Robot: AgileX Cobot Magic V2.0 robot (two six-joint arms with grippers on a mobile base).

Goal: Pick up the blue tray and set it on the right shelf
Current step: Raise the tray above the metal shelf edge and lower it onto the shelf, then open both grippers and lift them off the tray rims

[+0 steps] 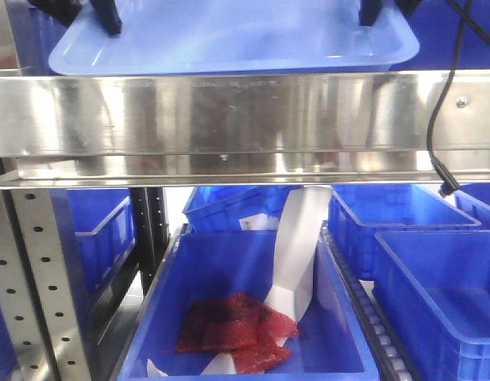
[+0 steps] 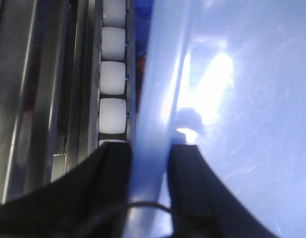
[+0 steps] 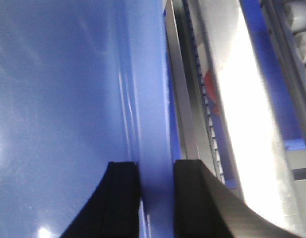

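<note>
The blue tray [image 1: 237,40], pale and glossy, lies level just above and behind the broad steel front lip of the shelf [image 1: 245,119]. Whether it rests on the shelf I cannot tell. My left gripper [image 1: 109,17] is at the tray's left end and my right gripper [image 1: 372,11] at its right end. In the left wrist view the left gripper [image 2: 149,151] is shut on the rolled rim of the blue tray [image 2: 242,99]. In the right wrist view the right gripper [image 3: 156,168] is likewise shut on the rim of the blue tray [image 3: 58,99].
Below the shelf stand several deep blue bins; the middle bin [image 1: 229,262] holds red packets [image 1: 233,325] and a white paper strip [image 1: 296,246]. A perforated steel upright [image 1: 38,278] is at the left. A black cable [image 1: 443,119] hangs at the right. White rollers [image 2: 113,79] run beside the tray.
</note>
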